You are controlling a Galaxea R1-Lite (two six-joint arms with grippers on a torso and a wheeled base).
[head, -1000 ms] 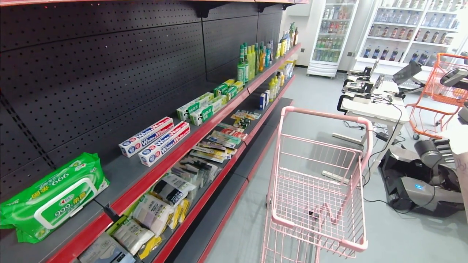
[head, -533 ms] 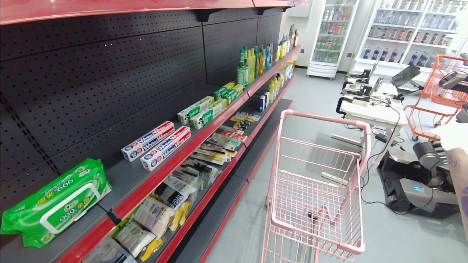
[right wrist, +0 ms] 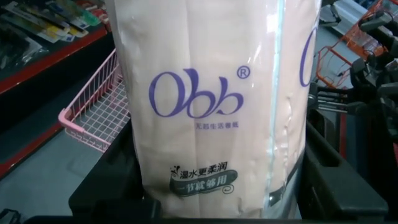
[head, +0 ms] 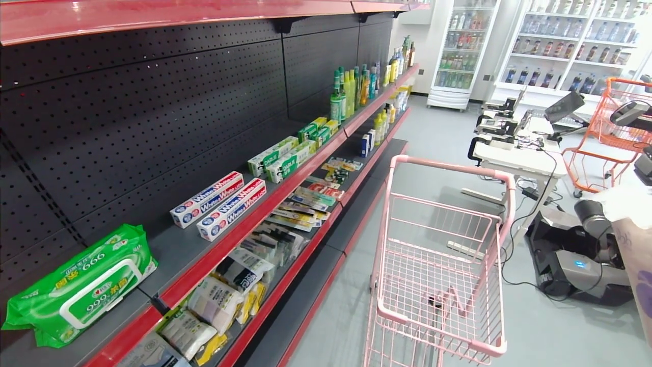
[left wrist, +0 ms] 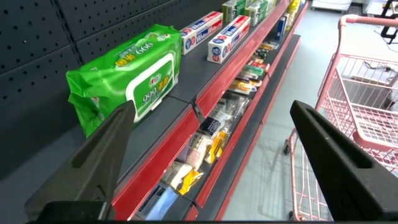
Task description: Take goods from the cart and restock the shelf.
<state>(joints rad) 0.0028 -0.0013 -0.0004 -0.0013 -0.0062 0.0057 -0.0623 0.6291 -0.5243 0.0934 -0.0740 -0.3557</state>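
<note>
Clamped in the right gripper [right wrist: 217,158], the tissue pack [head: 636,260] has moved closer on the pink cart's [head: 448,164] right side. The left gripper [left wrist: 208,115] gapes empty on the cart's left, by the shelf [head: 173,244]. Shelving likely follows.

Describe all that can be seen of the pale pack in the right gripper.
The pack is a tall, soft bundle wrapped in pale peach glossy film, slightly wrinkled, with purple print on its front and a small dark label lower down. A light seam runs down one side. It stands roughly upright between the dark fingers of the right gripper, which press both sides, in the air near the pink cart.
</note>
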